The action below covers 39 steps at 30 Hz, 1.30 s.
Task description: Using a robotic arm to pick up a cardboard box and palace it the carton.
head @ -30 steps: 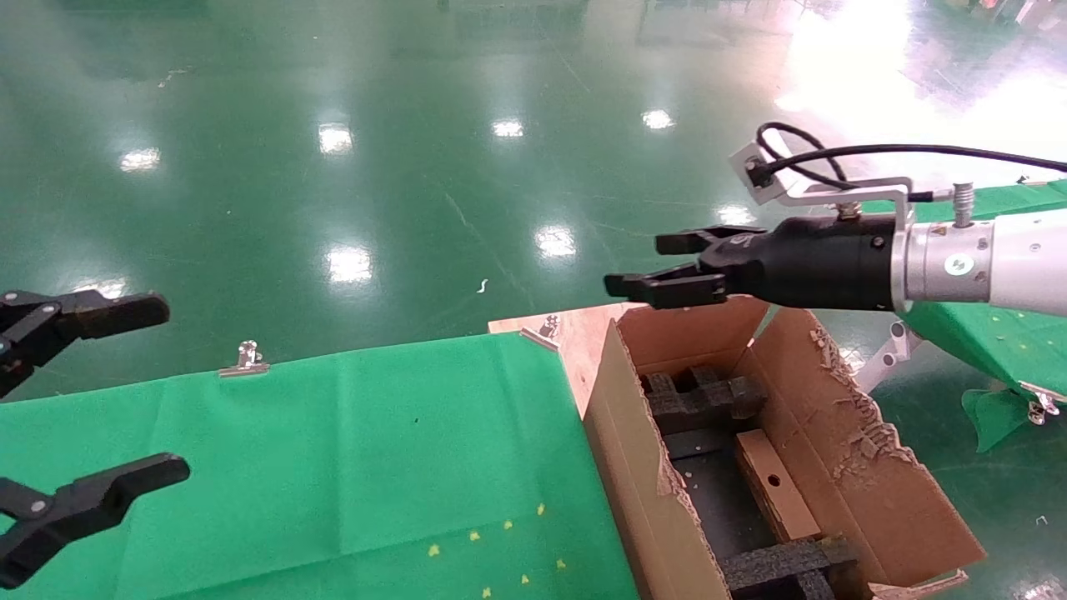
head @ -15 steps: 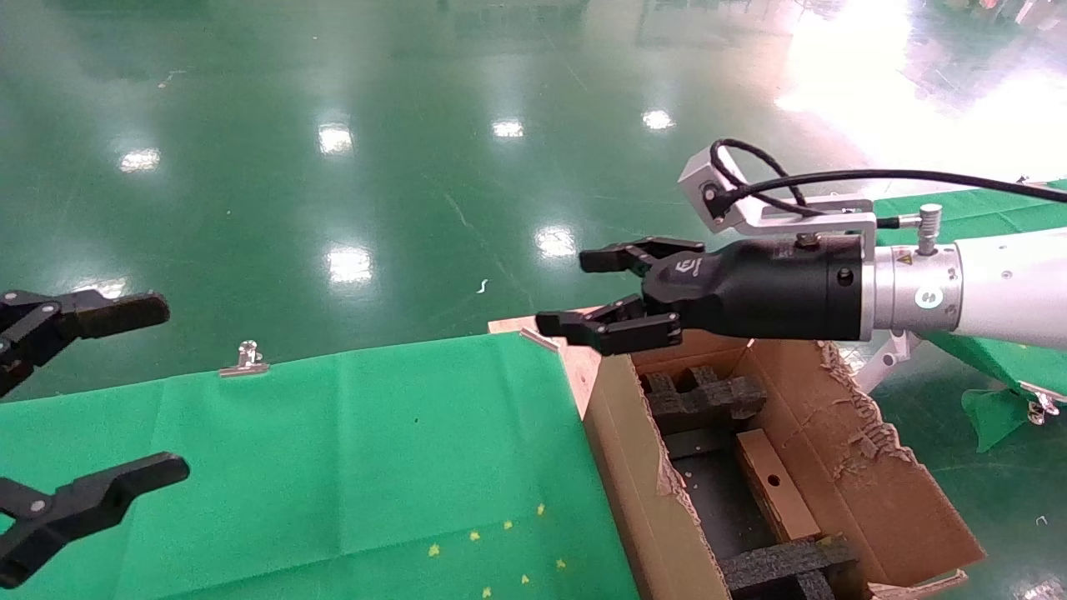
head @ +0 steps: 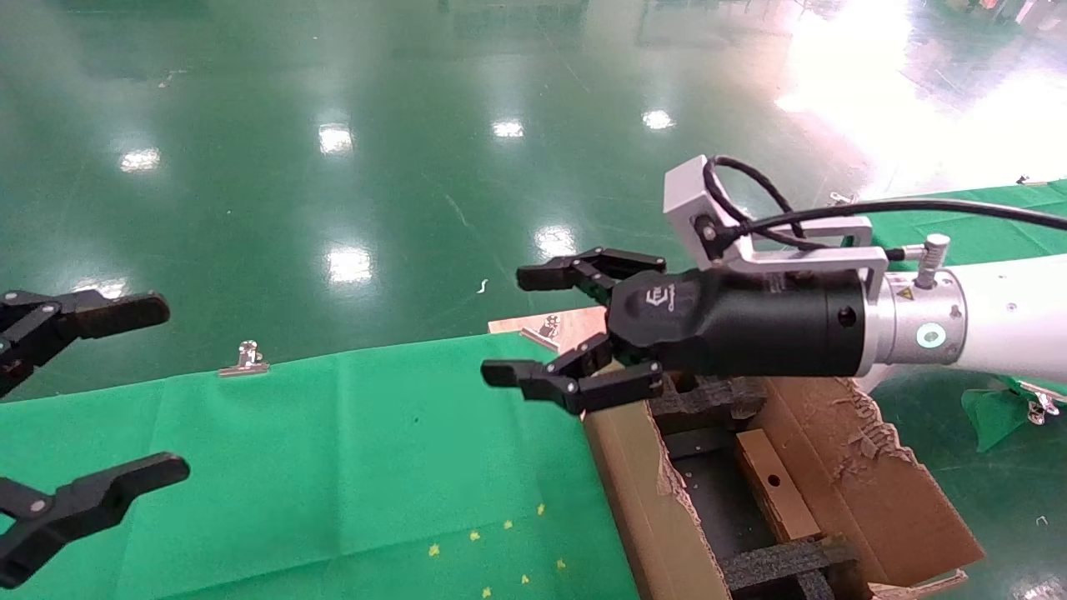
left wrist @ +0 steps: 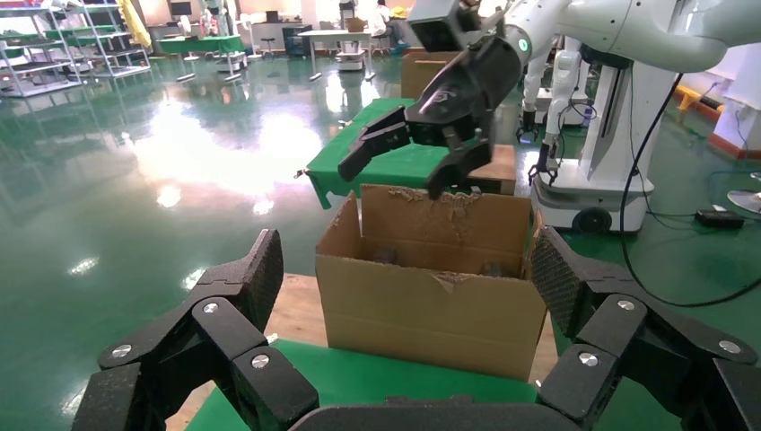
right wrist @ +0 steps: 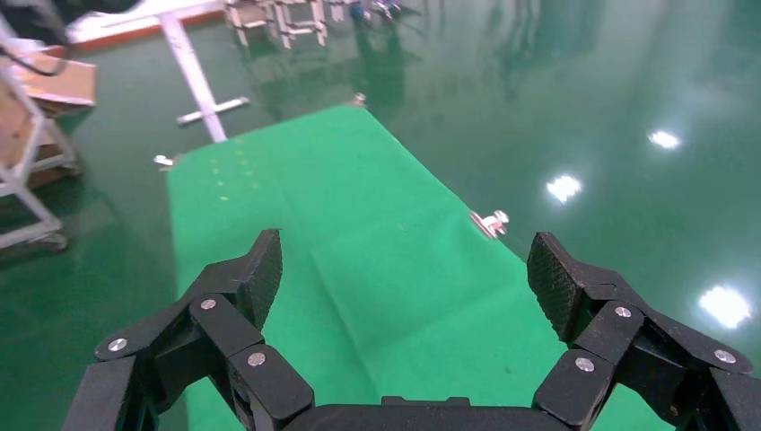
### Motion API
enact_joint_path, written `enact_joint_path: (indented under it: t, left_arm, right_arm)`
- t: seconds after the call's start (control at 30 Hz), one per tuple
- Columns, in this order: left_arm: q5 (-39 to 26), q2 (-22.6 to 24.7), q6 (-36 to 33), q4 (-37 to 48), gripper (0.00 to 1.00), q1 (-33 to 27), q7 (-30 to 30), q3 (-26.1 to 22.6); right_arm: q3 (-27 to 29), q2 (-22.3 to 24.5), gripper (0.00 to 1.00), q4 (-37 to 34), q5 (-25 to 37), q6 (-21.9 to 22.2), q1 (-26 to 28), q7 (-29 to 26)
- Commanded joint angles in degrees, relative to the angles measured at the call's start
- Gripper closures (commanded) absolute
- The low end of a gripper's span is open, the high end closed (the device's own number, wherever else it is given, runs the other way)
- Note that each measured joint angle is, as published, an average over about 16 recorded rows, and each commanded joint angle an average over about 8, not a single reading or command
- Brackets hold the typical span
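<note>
right gripper (head: 546, 329) spread, empty | has swung from over carton (head: 834, 467) toward table (head: 333, 450) | box (head: 775, 487) already inside

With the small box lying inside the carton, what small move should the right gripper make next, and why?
Probably keep drawing the open, empty right gripper away over the green cloth: the cardboard box already lies inside the carton. The left gripper is parked.

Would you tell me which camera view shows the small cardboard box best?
The head view: the box lies inside the carton, its top face and round hole visible. The left wrist view shows the carton's outside and part of its inner walls, hiding the box. The right wrist view shows green cloth and floor, but not the box.
</note>
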<state>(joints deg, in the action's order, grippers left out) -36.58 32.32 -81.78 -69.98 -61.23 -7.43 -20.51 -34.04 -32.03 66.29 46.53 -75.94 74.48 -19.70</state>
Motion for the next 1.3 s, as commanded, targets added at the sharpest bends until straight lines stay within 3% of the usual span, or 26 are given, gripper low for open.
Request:
enact_joint_path:
  t: [0.03, 0.73, 1.3]
  left_arm:
    - [0.0, 0.0, 0.0, 0.0, 0.0, 0.0, 0.0, 0.0]
    - [0.0, -0.01, 0.01, 0.01, 0.0, 0.01, 0.0, 0.0]
    - [0.01, -0.01, 0.02, 0.02, 0.0, 0.02, 0.0, 0.0]
  right_arm:
    - [1.73, -0.29, 0.0, 0.7, -0.45, -0.94, -1.24, 0.86]
    - [18.56, -3.17, 0.0, 7.62, -4.96, -10.13, -13.36, 9.21]
    - [18.57, -3.17, 0.0, 7.57, -5.02, -10.13, -13.39, 9.17]
